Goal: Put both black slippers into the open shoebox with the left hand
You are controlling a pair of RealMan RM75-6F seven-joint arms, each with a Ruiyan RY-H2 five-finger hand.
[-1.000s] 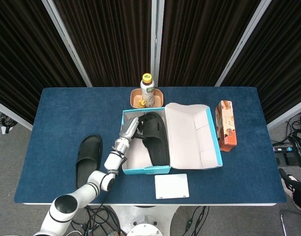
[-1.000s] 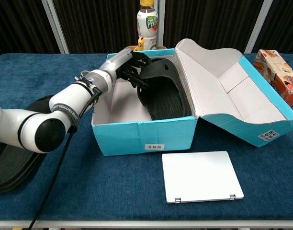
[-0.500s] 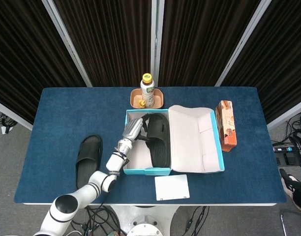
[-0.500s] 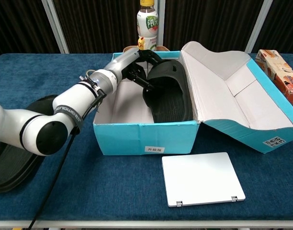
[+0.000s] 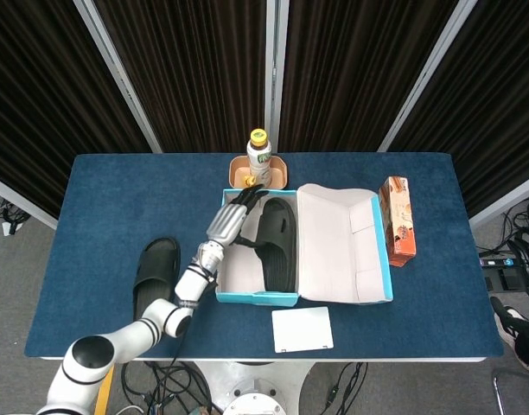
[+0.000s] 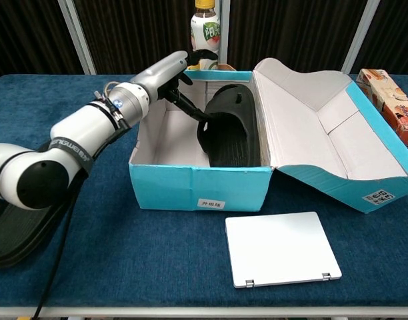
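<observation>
One black slipper [image 5: 277,242] [image 6: 231,130] lies inside the open light-blue shoebox [image 5: 247,298] [image 6: 197,187], along its right side next to the raised lid [image 5: 342,242]. The other black slipper [image 5: 155,275] [image 6: 17,227] lies flat on the blue table, left of the box. My left hand [image 5: 232,216] [image 6: 171,70] hovers over the box's far-left corner with its fingers spread and nothing in it. One dark finger [image 6: 191,108] reaches down toward the boxed slipper's edge. My right hand shows only at the far right edge of the head view, beside the table.
Behind the box a drink bottle [image 5: 259,160] [image 6: 205,33] stands in a small brown holder. An orange carton [image 5: 397,220] [image 6: 391,100] lies right of the lid. A flat white panel [image 5: 302,328] [image 6: 281,248] rests in front of the box near the table's front edge.
My left hand has let go of the slipper in the box and risen toward the box's far-left corner. The slipper has settled along the right side, and the box shifted slightly.
</observation>
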